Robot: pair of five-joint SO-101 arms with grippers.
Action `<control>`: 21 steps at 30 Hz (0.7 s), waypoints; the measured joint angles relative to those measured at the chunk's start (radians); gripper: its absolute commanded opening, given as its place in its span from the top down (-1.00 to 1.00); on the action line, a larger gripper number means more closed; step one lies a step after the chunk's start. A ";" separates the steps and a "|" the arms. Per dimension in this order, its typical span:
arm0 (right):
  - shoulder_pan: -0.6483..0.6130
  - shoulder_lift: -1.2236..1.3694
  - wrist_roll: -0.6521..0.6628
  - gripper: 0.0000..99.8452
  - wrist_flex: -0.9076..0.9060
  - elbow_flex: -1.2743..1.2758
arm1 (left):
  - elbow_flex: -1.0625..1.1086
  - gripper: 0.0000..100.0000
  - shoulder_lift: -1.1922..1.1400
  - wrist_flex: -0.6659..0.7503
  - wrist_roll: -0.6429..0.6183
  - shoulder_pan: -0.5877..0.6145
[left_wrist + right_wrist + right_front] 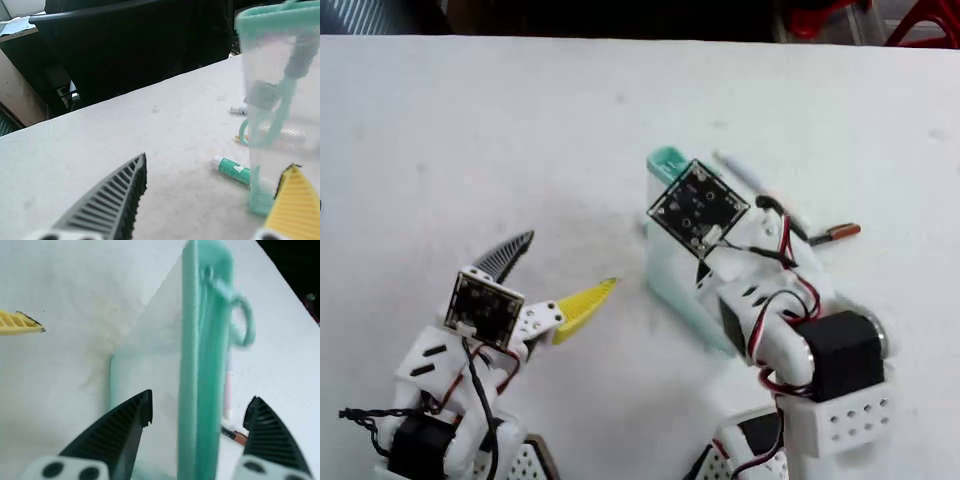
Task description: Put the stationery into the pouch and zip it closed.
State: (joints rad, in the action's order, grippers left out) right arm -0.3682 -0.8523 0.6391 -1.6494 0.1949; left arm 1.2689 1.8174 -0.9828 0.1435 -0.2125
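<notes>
While our right claw (200, 399) straddles the upright pouch (197, 300), jaws apart, and our left claw (572, 260) hangs open, we seemingly steady it before fetching pens (835, 233).

Pouch: translucent frosted plastic pouch (665, 268), with mint-green zip band, edging and pull loop.
Left gripper (572, 260): one black finger (510, 255), one yellow finger (582, 305), both ribbed.
Right gripper (201, 396): two black ribbed fingers (120, 435) on white bases.
Arm shells: white plastic arm shells (430, 355); black motors; red and black wires (790, 290).
Table: matte white table (470, 130), faintly speckled.
Stationery: green-and-white glue stick (231, 170); orange-brown pen (835, 233).
</notes>
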 measured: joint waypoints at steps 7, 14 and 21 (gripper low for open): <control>0.006 0.183 0.029 0.53 -0.041 -0.163 | 0.005 0.20 0.000 0.000 0.000 0.000; 0.008 0.311 0.061 0.92 -0.041 -0.187 | 0.005 0.20 0.000 -0.002 0.000 0.000; 0.020 0.341 0.295 0.96 -0.044 -0.241 | 0.032 0.19 0.000 -0.002 0.000 0.000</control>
State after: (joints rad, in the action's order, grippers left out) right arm -0.3483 -0.5117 0.9337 -1.6939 -0.0460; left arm 1.3011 1.8174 -0.9843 0.1435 -0.2125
